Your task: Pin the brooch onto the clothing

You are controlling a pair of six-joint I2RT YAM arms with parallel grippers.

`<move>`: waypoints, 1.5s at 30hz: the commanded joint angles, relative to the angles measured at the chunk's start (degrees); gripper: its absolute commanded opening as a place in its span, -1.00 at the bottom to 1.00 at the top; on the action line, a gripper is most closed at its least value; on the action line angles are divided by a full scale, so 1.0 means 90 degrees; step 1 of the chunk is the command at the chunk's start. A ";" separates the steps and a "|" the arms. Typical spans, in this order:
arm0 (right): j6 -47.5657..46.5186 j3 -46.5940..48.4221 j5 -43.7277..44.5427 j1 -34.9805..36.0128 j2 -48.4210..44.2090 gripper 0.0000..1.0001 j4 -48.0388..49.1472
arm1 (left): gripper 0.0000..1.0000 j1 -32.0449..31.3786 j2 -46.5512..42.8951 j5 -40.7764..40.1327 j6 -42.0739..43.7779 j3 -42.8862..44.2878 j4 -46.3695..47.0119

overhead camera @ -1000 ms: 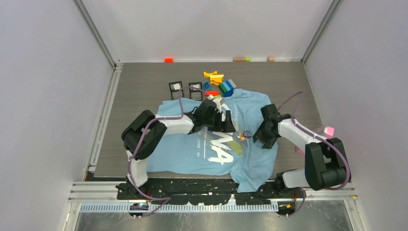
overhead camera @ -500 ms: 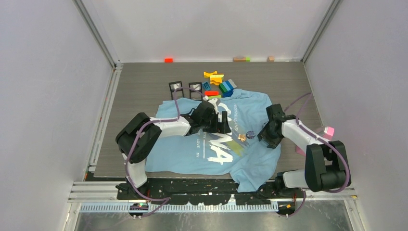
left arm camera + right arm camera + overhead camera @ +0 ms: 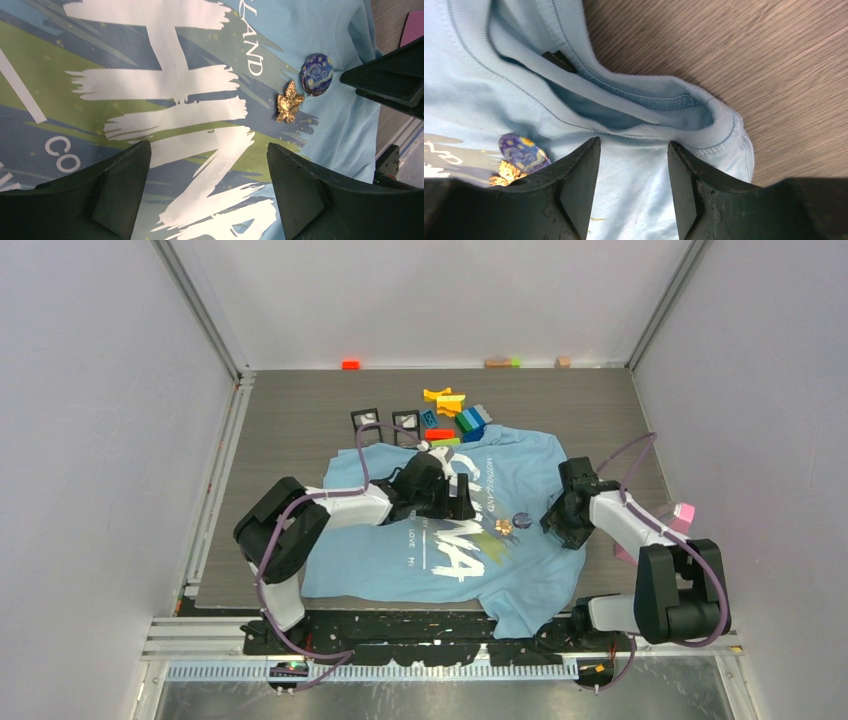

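Your left tool (image 3: 207, 147) hangs released over the T-shirt (image 3: 325, 30); your right tool (image 3: 633, 145) gapes, seemingly empty, above its collar (image 3: 649, 97), near the gold brooch (image 3: 289, 102).

A dark wood-grain table (image 3: 300, 420) stands between plain grey walls. Toward its far side, a heap of coloured toy blocks (image 3: 455, 412) lies right of two small black frames (image 3: 366, 422). An orange-red block (image 3: 350, 364) and some tan and green bits (image 3: 497, 362) rest along the far edge. A pink object (image 3: 684, 512) sits at the right edge.
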 commanded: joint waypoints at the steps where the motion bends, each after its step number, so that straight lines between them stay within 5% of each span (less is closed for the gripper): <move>1: -0.0225 0.0013 0.0039 -0.0054 -0.0543 0.18 0.0008 | 0.79 -0.0268 -0.0441 0.0175 -0.0141 0.0374 -0.0174; 15: -0.0292 0.0024 0.0077 -0.0054 -0.0822 0.19 -0.0172 | 0.27 -0.0720 0.0674 0.0998 -0.1315 0.0785 0.1234; 45: -0.0298 -0.0013 0.0008 -0.0059 -0.0803 0.18 -0.0141 | -0.10 -0.0839 0.1526 0.1027 -0.1636 0.0955 0.1635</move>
